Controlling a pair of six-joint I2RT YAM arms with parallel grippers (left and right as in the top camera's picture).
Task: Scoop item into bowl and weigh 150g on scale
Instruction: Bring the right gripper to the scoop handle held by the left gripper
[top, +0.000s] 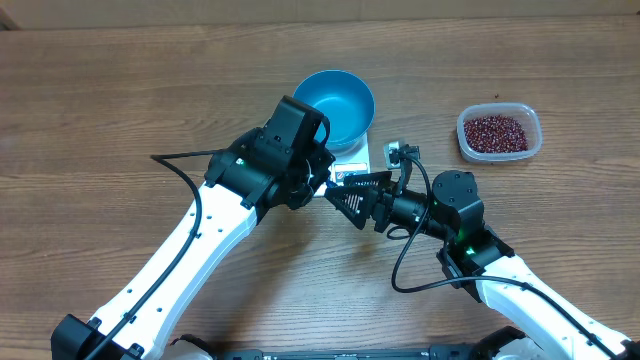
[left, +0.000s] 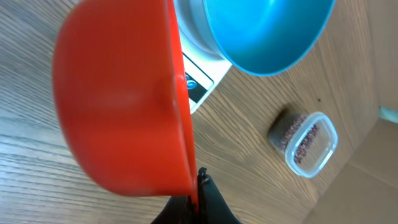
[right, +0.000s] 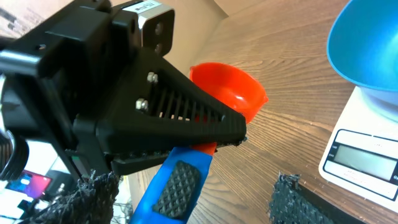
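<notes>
My left gripper (left: 198, 200) is shut on an orange-red scoop (left: 118, 99), pinching it where the cup meets the blue handle (right: 177, 186). That handle lies between the spread fingers of my right gripper (right: 189, 186), which is open and not touching it. Both grippers meet in front of the scale, left gripper (top: 315, 185) facing right gripper (top: 360, 195). The teal bowl (top: 335, 105) stands empty on the white scale (top: 352, 160). The dark red-brown beans (top: 493, 131) fill a small clear tub (top: 498, 133) to the right. The scoop's cup (right: 230, 90) looks empty.
The wooden table (top: 120, 90) spreads around the scale. The left arm (top: 190, 250) crosses the near-left part and the right arm (top: 500, 275) the near right, with a black cable (top: 400, 270) looping between them.
</notes>
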